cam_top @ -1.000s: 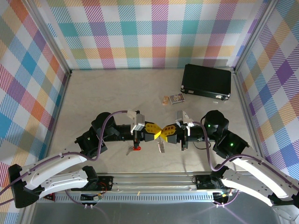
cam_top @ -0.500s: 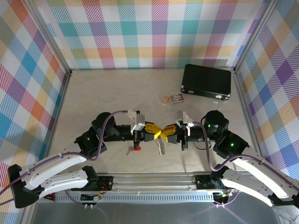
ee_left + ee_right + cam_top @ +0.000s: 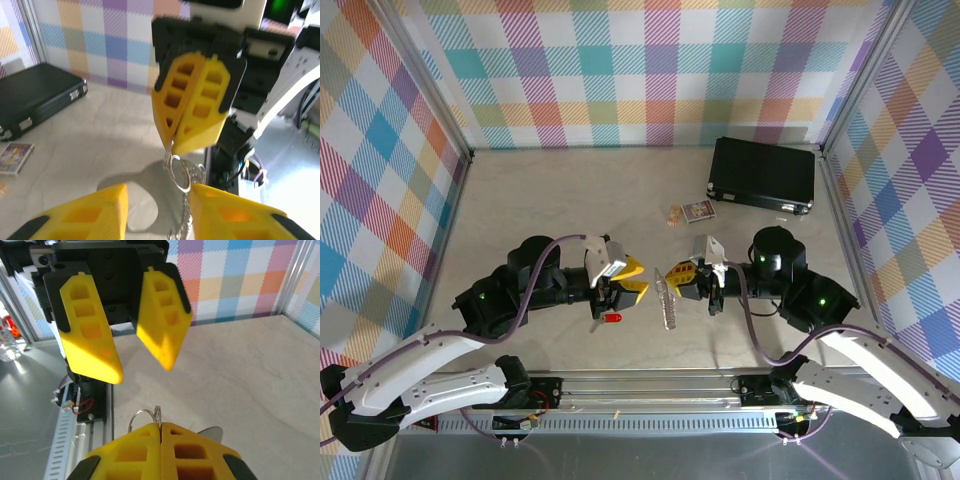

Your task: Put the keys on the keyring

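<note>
My right gripper (image 3: 670, 277) is shut on the keyring (image 3: 667, 300), a silver loop with a beaded chain hanging below the pinch. In the right wrist view the loop (image 3: 144, 418) pokes out from the closed fingertips (image 3: 150, 440). My left gripper (image 3: 638, 281) is open just left of it, with nothing between its fingers. In the left wrist view the ring (image 3: 181, 172) hangs in front of the spread yellow fingers (image 3: 90, 210), close to the right one. The key with its red tag (image 3: 610, 317) lies on the table below my left gripper.
A black case (image 3: 763, 173) lies at the back right, with a small printed card (image 3: 692, 211) just left of it. Plaid walls close in three sides. A metal rail (image 3: 640, 385) runs along the near edge between the arm bases.
My left gripper has opened and pulled back to the left, away from the right gripper's tips. The keyring now hangs from the right gripper alone. The key has not moved.
</note>
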